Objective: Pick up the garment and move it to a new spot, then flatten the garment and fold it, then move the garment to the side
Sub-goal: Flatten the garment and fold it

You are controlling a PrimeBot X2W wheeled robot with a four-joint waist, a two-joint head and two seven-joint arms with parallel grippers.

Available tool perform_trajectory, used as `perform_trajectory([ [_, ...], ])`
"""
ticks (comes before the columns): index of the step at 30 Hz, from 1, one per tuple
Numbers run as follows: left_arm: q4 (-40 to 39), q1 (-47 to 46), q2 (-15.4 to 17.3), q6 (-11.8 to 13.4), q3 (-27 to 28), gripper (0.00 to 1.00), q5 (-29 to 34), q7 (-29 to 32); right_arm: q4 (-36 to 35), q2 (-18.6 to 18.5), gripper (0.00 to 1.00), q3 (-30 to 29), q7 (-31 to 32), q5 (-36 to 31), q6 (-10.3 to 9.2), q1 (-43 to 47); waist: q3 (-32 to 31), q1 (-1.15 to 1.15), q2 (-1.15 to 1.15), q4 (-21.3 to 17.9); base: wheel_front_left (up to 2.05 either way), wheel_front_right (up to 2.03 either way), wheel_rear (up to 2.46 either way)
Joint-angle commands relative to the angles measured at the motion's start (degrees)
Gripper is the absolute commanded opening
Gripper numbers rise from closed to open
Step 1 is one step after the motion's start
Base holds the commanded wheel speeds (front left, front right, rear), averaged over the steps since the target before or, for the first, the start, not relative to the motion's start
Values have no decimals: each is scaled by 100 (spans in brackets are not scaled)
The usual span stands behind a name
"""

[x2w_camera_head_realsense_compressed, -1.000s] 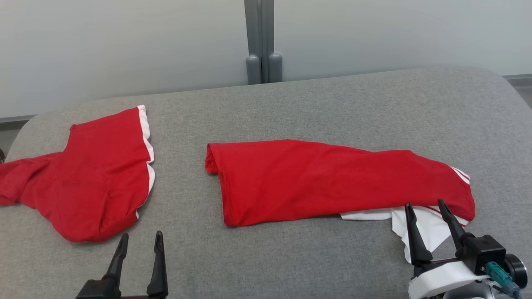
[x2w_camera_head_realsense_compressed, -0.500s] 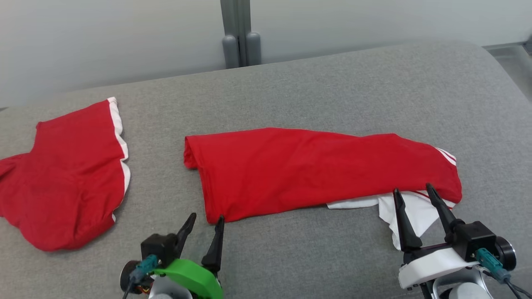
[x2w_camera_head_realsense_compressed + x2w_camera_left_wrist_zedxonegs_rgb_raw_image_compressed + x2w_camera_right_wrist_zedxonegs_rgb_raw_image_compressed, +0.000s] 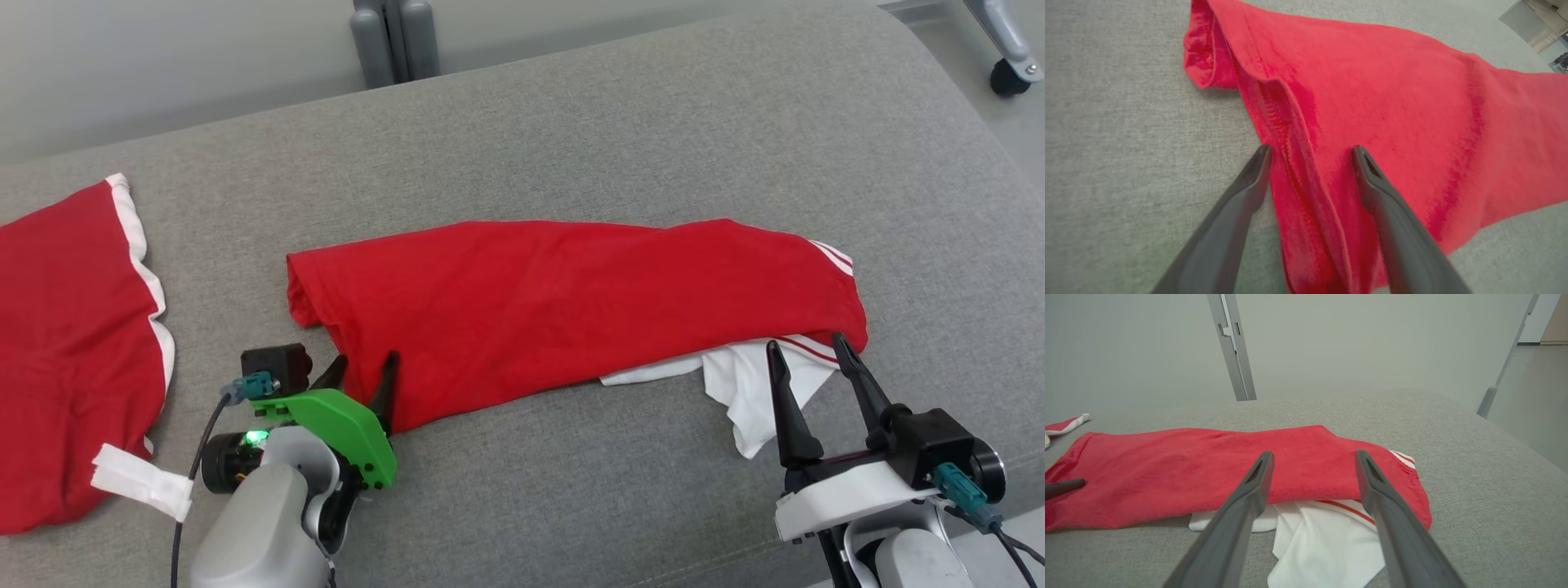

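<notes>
Newly advanced left gripper [image 3: 365, 359], fingers apart, astride near-left hem of red garment [image 3: 571, 310]. Garment stretched between both grippers on grey cushion [image 3: 571, 490]. At garment's right end, right gripper [image 3: 804, 343], fingers apart, by white fabric [image 3: 751, 384]. Left of left gripper, second red garment [image 3: 65, 343].

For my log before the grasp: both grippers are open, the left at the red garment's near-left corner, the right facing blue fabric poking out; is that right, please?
Not quite: the fabric poking out from under the red garment is white, not blue, as the right wrist view shows. The left gripper and right gripper are open, placed as you say.
</notes>
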Motion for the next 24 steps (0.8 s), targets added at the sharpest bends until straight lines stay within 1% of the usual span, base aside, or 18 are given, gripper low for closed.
perform_trajectory([
  [1,115,-173,66,-14,-13,100,-71,80,22,-5,100,35,-20,32,-7,-84,115,0,0,-136,0,0,0],
  [2,172,-236,65,-14,-17,64,-141,115,29,-5,100,50,-20,49,-7,-107,124,0,0,-157,0,0,0],
  [3,186,-285,48,-14,-41,0,-296,140,38,-7,100,58,-20,67,-7,-126,127,0,0,-180,0,0,0],
  [6,51,-378,39,-14,-47,0,-721,69,60,-6,100,75,-20,90,-8,-121,104,0,0,-229,0,0,0],
  [7,-64,-434,97,-14,-6,0,-1006,1,60,-6,100,46,-20,101,-7,-86,66,0,0,-235,0,0,0],
  [8,-161,-451,134,-14,-17,0,-1152,-9,62,-5,100,37,-20,104,-7,-49,39,0,0,-231,0,0,0],
  [13,-803,-567,410,-15,87,0,-1692,-193,89,-6,100,-18,-20,96,-7,65,-121,0,0,-189,0,0,0],
  [17,-1759,-592,697,-15,185,0,-2163,-32,92,-4,100,-59,-20,102,-7,176,-274,0,0,-92,0,0,0],
  [20,-2567,-508,855,7,282,0,-2366,172,89,-5,100,-62,-19,103,-7,227,-385,0,0,-23,0,0,0],
  [21,-2826,-465,877,32,298,0,-2420,258,94,-5,100,-64,-19,111,-7,251,-419,0,0,-5,0,0,0],
  [24,-3734,-276,962,237,368,0,-2600,576,108,-5,100,-42,-20,129,-7,297,-522,0,0,44,0,0,0],
])
